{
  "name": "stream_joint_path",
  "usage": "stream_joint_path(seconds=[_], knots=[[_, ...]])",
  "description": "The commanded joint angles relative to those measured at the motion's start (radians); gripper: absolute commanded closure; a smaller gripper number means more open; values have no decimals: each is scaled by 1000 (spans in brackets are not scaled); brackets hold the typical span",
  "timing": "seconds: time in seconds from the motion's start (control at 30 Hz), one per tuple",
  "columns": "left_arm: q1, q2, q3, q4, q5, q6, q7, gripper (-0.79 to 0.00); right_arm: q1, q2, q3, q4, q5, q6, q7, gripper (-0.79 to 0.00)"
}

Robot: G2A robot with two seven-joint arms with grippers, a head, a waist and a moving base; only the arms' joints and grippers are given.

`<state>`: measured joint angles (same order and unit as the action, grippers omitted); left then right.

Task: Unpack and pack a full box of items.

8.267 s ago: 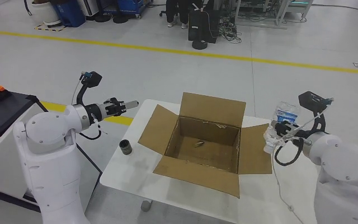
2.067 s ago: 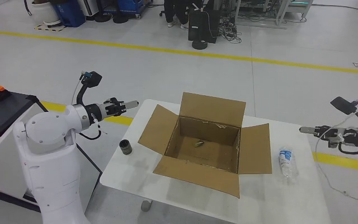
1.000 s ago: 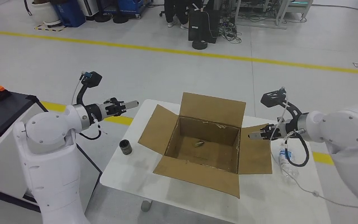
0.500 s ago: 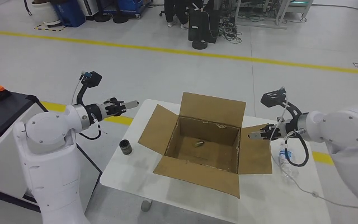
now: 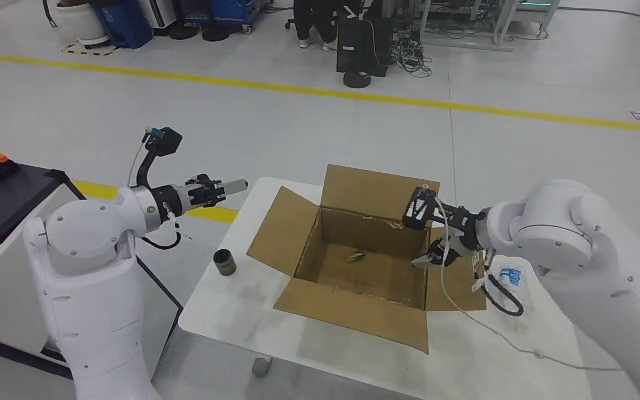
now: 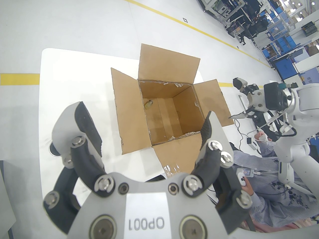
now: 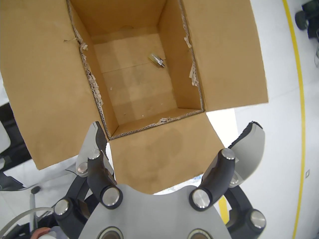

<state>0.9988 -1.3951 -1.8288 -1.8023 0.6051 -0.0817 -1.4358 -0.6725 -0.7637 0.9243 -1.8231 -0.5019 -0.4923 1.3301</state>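
Entry, right arm: against the frame from half a second back, the right gripper has swung in from off the box's right flap. It now hangs over that flap, at the edge of the opening. The bottle it held some eight seconds ago lies on its side on the desk, near the right edge and just beside the flap. The left arm has not shifted.

Grippers:
- Right gripper: fingers spread wide, nothing between them, pointed down at the box interior in its own wrist view.
- Left gripper: also spread and empty, off the desk's left back corner and well apart from the box.

Items:
- Box: mid-desk, all four flaps folded out.
- Small part: alone on the box floor, near the back wall. It looks like a short metal piece with a nub; what it is I cannot tell.
- Cylinder: dark, upright, near the desk's left edge and apart from the left flap.

Progress (judgement): the unpacking looks nearly finished. Two items are out on the desk and one is left inside. The right gripper's place over the opening suggests the small part is next. It lies low and close to a wall, so the reach is deep with little room for the fingers. Repacking is not yet started.
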Motion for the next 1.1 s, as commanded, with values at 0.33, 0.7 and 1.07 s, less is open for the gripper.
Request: stream_joint_path(seconds=[0.33, 0.7, 1.07], knots=[[0, 0, 0, 0, 0, 0, 0, -785, 335, -51, -479, 218, -128, -205, -207, -785], [0, 0, 0, 0, 0, 0, 0, -785, 516, -176, -633, 376, 68, -55, -113, -785], [0, 0, 0, 0, 0, 0, 0, -785, 537, -207, -630, 433, 218, 59, 17, -785]])
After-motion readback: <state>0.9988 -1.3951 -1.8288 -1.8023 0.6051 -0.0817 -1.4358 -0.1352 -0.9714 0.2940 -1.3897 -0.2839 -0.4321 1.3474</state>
